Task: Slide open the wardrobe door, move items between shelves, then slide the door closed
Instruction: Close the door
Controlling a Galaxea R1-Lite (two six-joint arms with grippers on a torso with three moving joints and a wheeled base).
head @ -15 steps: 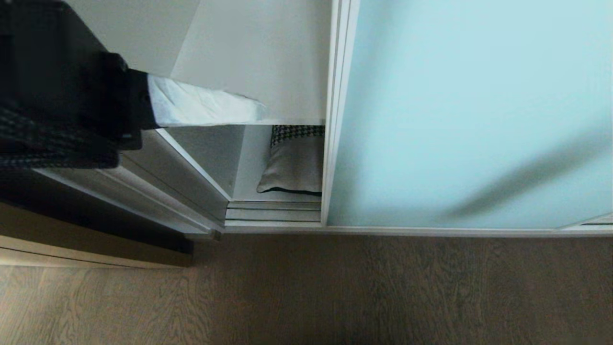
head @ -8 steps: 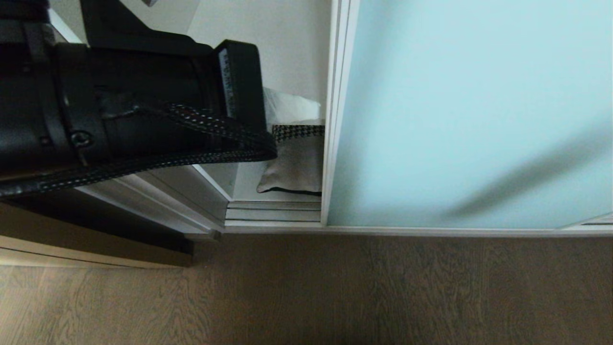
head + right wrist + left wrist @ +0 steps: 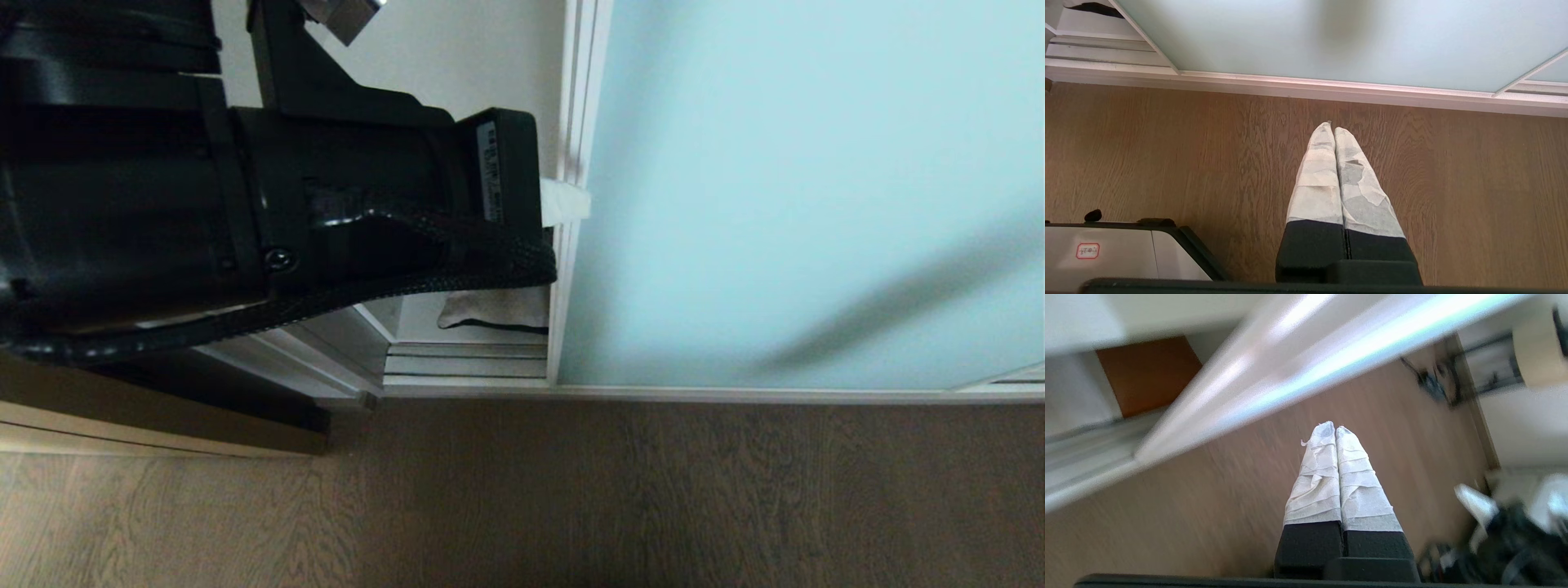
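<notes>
Sliding wardrobe door (image 3: 816,188), the frosted pale-blue panel, is being seen standing mostly across the wardrobe's right part, its slim frame edge bordering a narrow opening at the left. Through that opening the cushion (image 3: 498,309) is being glimpsed lying on the bottom shelf (image 3: 424,318), near the floor track, largely hidden by the arm. The left pincer (image 3: 565,202) is being held level against the door's frame edge, its taped fingers (image 3: 1331,473) pressed together and gripping nothing; only the white tip is showing past the black wrist in the head view. Since the panel is carrying no handle, the closed fingers are probably being presented as a blunt pusher to the frame edge, so that the door can be shoved sideways. Whether the tip is actually touching the frame cannot be told. The right pincer (image 3: 1334,171) is being kept parked above the wooden floor (image 3: 1167,155) in front of the door, its fingers likewise together and empty.
</notes>
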